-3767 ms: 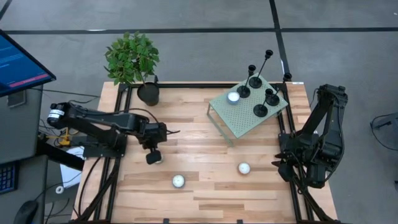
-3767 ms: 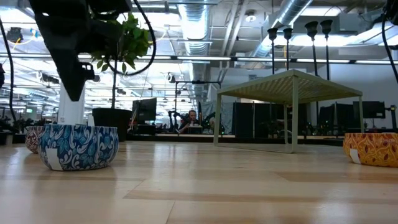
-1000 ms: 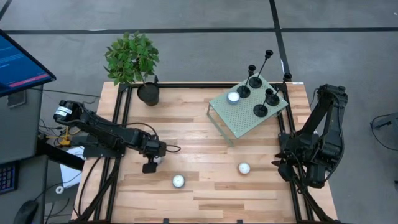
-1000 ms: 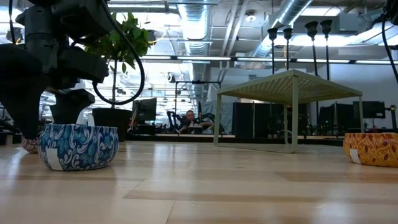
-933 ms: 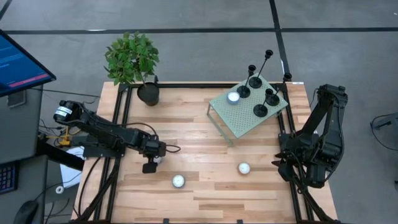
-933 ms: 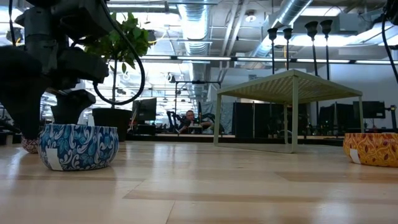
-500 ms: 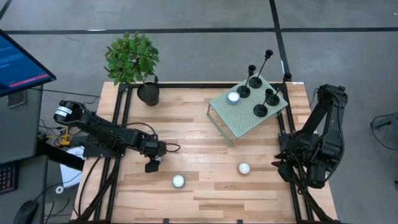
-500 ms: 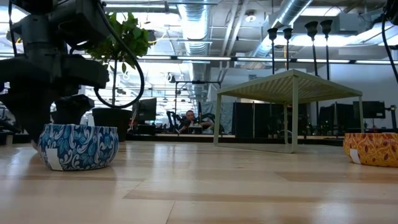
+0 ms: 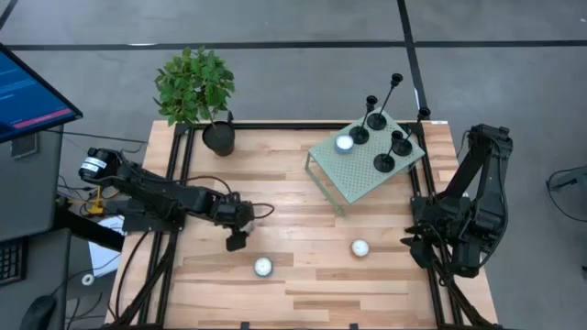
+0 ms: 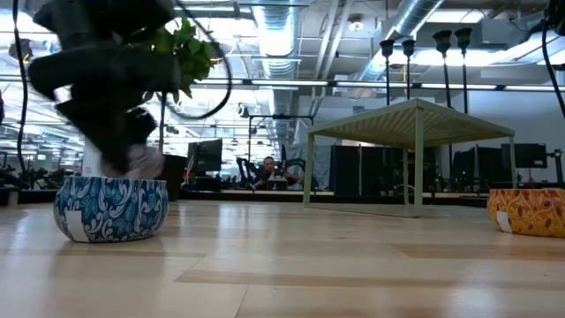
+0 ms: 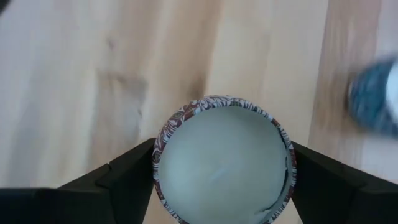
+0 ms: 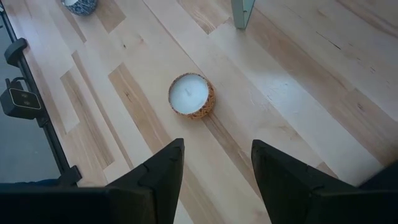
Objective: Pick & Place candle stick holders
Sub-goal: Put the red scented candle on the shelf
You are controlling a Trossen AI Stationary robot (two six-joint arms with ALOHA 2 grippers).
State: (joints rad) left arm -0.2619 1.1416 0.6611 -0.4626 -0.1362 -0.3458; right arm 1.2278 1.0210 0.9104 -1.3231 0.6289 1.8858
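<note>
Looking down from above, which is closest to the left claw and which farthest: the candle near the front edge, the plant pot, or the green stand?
From the left gripper:
1. Front candle, just beside it toward the front edge.
2. Plant pot, at the back-left corner.
3. Green stand, across at the back right.

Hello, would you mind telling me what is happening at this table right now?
The left gripper holds a small round white candle in a patterned tin between its fingers, above the wooden table. Another candle in a blue patterned tin lies nearby. The matte-black candle stick holders stand untouched on the pale green slatted stand. The right gripper waits open at the table's right edge.
</note>
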